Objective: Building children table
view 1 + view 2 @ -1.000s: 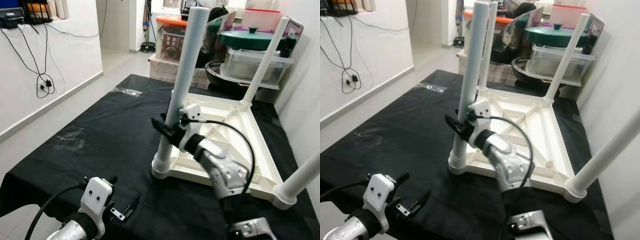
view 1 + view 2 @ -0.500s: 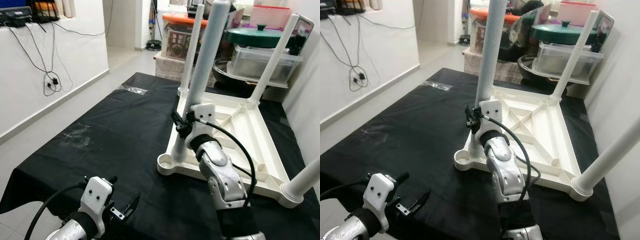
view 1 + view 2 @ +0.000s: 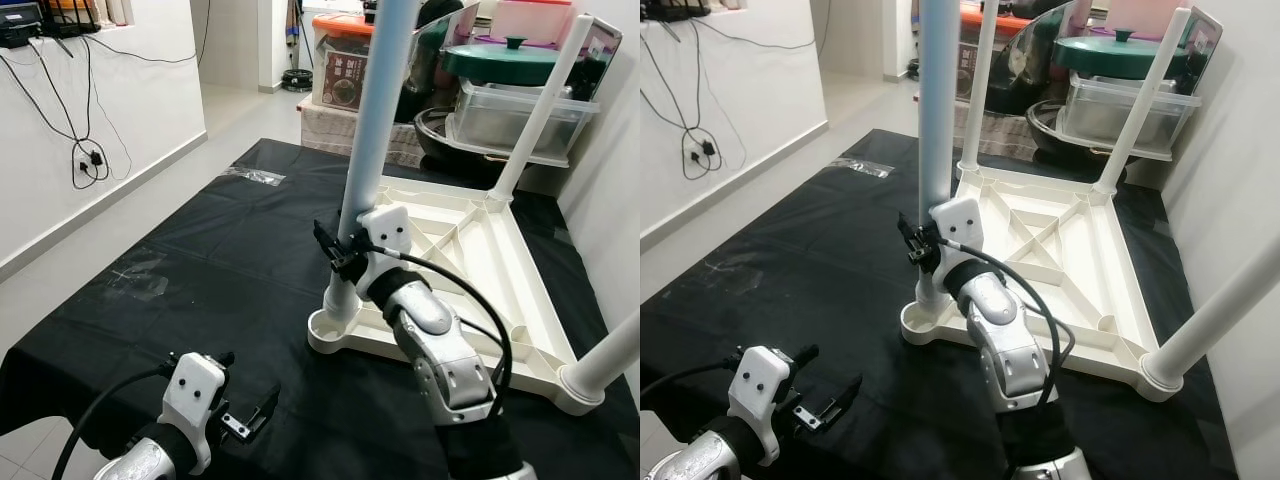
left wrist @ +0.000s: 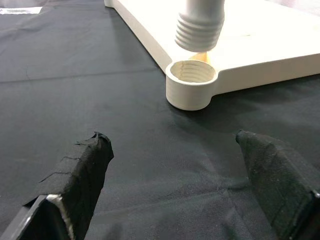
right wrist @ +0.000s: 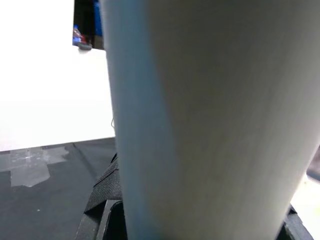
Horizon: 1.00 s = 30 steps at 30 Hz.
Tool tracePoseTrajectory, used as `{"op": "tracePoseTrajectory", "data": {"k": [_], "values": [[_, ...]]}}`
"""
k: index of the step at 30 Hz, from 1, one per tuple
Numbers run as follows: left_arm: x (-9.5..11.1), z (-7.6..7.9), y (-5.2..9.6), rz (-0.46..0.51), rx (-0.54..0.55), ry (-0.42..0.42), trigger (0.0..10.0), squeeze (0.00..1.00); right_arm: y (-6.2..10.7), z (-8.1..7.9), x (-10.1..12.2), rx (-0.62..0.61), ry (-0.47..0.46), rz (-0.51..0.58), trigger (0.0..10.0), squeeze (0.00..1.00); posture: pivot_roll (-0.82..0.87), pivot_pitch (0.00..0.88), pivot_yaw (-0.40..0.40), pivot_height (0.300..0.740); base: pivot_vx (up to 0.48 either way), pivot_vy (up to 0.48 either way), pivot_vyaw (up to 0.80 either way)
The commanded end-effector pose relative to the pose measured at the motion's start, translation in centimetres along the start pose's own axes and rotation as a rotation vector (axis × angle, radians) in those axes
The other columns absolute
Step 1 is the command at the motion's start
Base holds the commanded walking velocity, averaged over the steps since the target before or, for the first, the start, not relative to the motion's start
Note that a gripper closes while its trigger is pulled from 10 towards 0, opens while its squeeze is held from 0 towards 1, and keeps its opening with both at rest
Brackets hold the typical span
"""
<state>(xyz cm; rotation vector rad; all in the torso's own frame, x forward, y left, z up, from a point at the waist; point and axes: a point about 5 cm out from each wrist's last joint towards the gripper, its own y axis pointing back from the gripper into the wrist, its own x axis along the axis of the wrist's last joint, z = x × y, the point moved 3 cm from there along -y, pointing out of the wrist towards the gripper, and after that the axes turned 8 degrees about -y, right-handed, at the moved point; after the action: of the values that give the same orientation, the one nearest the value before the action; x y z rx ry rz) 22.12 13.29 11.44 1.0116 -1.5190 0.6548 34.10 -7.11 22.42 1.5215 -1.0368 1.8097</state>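
A white children's tabletop (image 3: 505, 300) lies upside down on a black cloth. Legs stand in its far right corner (image 3: 540, 110), near right corner (image 3: 612, 352) and far left corner (image 3: 980, 90). My right gripper (image 3: 338, 255) is shut on a fourth white leg (image 3: 376, 130), held nearly upright. The left wrist view shows its threaded end (image 4: 199, 30) hovering just above the near left corner socket (image 4: 190, 85). My left gripper (image 4: 169, 136) is open, low over the cloth near the front edge, facing that socket.
Plastic storage boxes (image 3: 345, 70), a green-lidded pot (image 3: 500, 62) and a clear tub (image 3: 515, 125) crowd the far end. A white wall runs close along the right. Bare floor (image 3: 120, 215) lies on the left, with cables (image 3: 85, 160) on that wall. Clear tape (image 3: 252, 176) sticks to the cloth.
The right gripper has brought the tilted leg closer to upright, with its lower end now over the corner socket. The left arm has stayed put. The camera has shifted slightly.
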Motion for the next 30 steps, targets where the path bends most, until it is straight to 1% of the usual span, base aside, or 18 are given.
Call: {"op": "tracePoseTrajectory", "data": {"k": [1,2,3,4,5,6,8,9,11,12,14,17,19,22,23,24,25,30], "values": [[-0.2,0.1,-0.2,-0.003,-0.005,0.01,10.0,0.0,-0.2,-0.9,0.4,0.064,0.012,0.023,10.0,0.0,0.06,0.0,-0.09,0.74,0.0,0.0,0.0],[-0.2,0.1,-0.2,-0.003,-0.004,0.01,10.0,0.0,0.2,-2.1,0.0,0.16,0.03,0.001,10.0,0.0,0.06,0.0,-0.09,0.74,0.0,0.0,0.0],[-0.2,0.1,-0.2,-0.003,-0.004,0.01,10.0,0.0,0.2,-2.1,0.0,0.16,0.03,0.001,10.0,0.0,0.06,0.0,-0.09,0.74,0.0,0.0,0.0],[-0.3,0.1,-0.2,-0.003,-0.004,0.01,10.0,0.0,0.8,-3.2,-0.5,0.251,0.035,-0.031,10.0,0.0,0.06,0.0,-0.091,0.74,0.0,0.0,0.0],[-0.3,0.1,-0.2,-0.003,-0.004,0.01,10.0,0.0,0.8,-3.2,-0.5,0.251,0.035,-0.031,10.0,0.0,0.06,0.0,-0.091,0.74,0.0,0.0,0.0],[-0.3,0.1,-0.3,-0.003,-0.004,0.011,10.0,0.0,1.7,-4.2,-1.4,0.368,0.042,-0.079,10.0,0.0,0.06,0.0,-0.094,0.74,0.0,0.0,0.0],[-0.3,0.1,-0.3,-0.003,-0.004,0.011,10.0,0.0,1.7,-4.2,-1.4,0.368,0.042,-0.079,10.0,0.0,0.06,0.0,-0.094,0.74,0.0,0.0,0.0],[-0.3,0.1,-0.3,-0.002,-0.003,0.01,10.0,0.0,2.6,-4.8,-2.5,0.467,0.019,-0.149,10.0,0.0,0.06,0.0,-0.097,0.74,0.0,0.0,0.0],[-0.3,-0.1,-0.3,-0.001,0.0,0.008,10.0,0.0,3.3,-4.2,-4.0,0.524,0.024,-0.222,10.0,0.0,0.06,0.0,-0.103,0.74,0.0,0.0,0.0],[-0.3,-0.1,-0.3,0.0,0.002,0.007,10.0,0.0,3.2,-3.9,-4.3,0.519,0.033,-0.235,10.0,0.0,0.06,0.0,-0.103,0.74,0.0,0.0,0.0],[-0.3,-0.1,-0.3,0.0,0.002,0.007,10.0,0.0,3.2,-3.9,-4.3,0.519,0.033,-0.235,10.0,0.0,0.06,0.0,-0.103,0.74,0.0,0.0,0.0],[-0.3,-0.1,-0.4,0.001,0.005,0.007,10.0,0.0,2.5,-3.2,-4.5,0.494,0.074,-0.233,10.0,0.0,0.07,0.0,-0.109,0.74,0.0,0.0,0.0],[-0.3,0.0,-0.3,0.001,0.009,0.01,10.0,0.0,1.3,-2.4,-3.5,0.463,0.09,-0.2,10.0,0.0,0.08,0.0,-0.11,0.74,0.0,0.0,0.0],[-0.3,0.0,-0.2,0.001,0.01,0.011,10.0,0.0,0.7,-1.9,-2.7,0.444,0.09,-0.178,10.0,0.0,0.07,0.0,-0.11,0.74,0.0,0.0,0.0],[-0.4,0.0,-0.2,0.0,0.01,0.012,10.0,0.0,0.0,-1.2,-1.6,0.415,0.081,-0.145,10.0,0.0,0.07,0.0,-0.11,0.74,0.0,0.0,0.0],[-0.4,0.0,-0.2,0.0,0.01,0.012,10.0,0.0,0.0,-1.2,-1.6,0.415,0.081,-0.145,10.0,0.0,0.07,0.0,-0.11,0.74,0.0,0.0,0.0],[-0.4,0.0,-0.2,0.0,0.01,0.012,10.0,0.0,-0.9,-0.1,0.3,0.374,0.056,-0.091,10.0,0.0,0.07,0.0,-0.109,0.74,0.0,0.0,0.0],[-0.3,0.1,-0.3,0.003,0.009,0.015,10.0,0.0,-1.4,0.7,1.3,0.355,0.042,-0.058,10.0,0.0,0.07,0.0,-0.109,0.74,0.0,0.0,0.0]]}}
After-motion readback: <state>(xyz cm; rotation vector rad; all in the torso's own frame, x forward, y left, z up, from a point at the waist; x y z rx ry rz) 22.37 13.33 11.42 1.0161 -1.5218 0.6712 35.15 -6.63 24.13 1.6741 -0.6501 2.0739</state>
